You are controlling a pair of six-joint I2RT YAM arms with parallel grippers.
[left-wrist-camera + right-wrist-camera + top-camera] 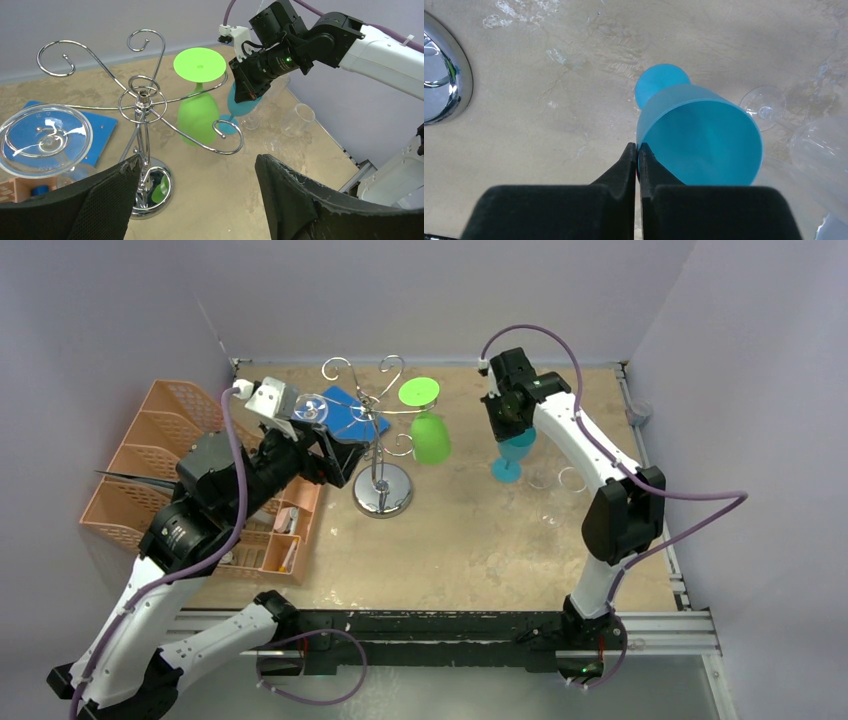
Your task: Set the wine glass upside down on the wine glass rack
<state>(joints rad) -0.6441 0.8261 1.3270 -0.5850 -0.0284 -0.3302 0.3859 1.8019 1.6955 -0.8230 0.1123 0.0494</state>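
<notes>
My right gripper (638, 152) is closed on the rim of the blue wine glass (704, 145), right of the wine glass rack (382, 488). My left gripper (197, 165), left of the rack, is wide open and empty.

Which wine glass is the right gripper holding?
The blue wine glass, rim pinched by the right gripper; the green glass hangs upside down on the rack.
</notes>
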